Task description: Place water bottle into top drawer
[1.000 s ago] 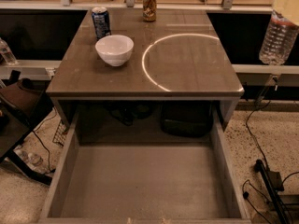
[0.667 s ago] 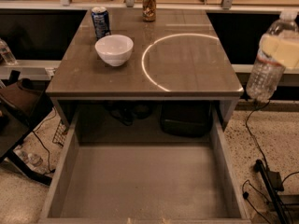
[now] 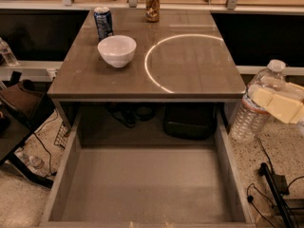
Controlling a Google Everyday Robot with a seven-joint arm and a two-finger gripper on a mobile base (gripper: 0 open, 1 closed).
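White bowl (image 3: 117, 50) sitting on tabletop (image 3: 199, 70) left side, blue soda can (image 3: 103, 23) standing just behind it, brown soda can (image 3: 152, 5) standing at back edge. Light arc (image 3: 147, 70) glowing right of bowl. Gripper (image 3: 274, 103) hanging off tabletop's right edge.

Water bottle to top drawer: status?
Done: the top drawer is pulled open, its bottom bare. In hand: the gripper grips the water bottle, tilted, at the right of the view, outside the drawer's right wall. Left: carry it over the drawer, lower it, release.
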